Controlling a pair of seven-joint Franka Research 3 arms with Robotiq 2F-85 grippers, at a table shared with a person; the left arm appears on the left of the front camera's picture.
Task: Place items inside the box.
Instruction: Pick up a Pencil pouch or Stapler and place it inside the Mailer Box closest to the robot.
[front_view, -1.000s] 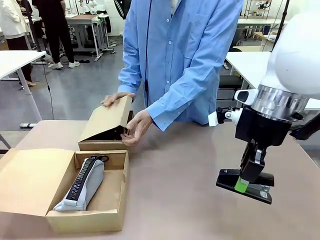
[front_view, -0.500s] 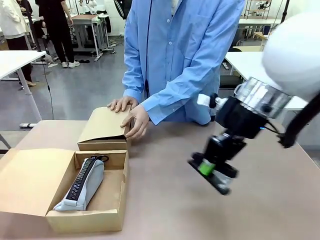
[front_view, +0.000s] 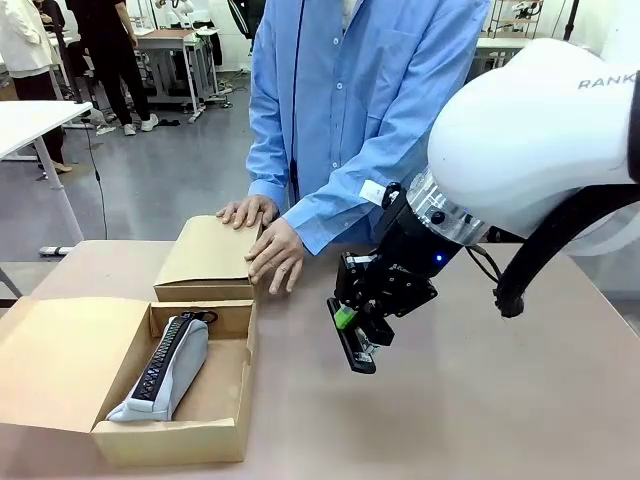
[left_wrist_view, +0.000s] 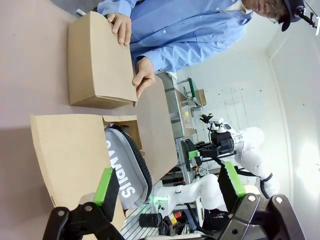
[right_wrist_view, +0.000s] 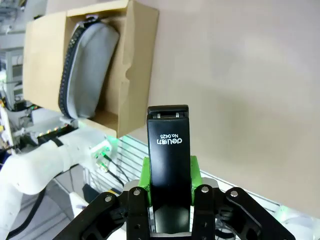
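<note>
A black stapler hangs tilted over the middle of the table, with my right gripper shut on it. In the right wrist view the stapler is clamped between the green pads. To its left, the open cardboard box holds a grey zip pencil case, lettered "CAMPUS". That box and the case lie ahead of the stapler's tip. My left gripper stands open to the left of the open box, nothing between its fingers.
A second, smaller cardboard box sits closed behind the open one, with one of the person's hands resting on its lid and the other at its right side. The person in a blue shirt stands at the far edge. The table's right half is bare.
My right gripper has carried the stapler left from the table's right side toward the middle, tilting it. The person has pushed the small box's lid shut and laid one hand on it.
</note>
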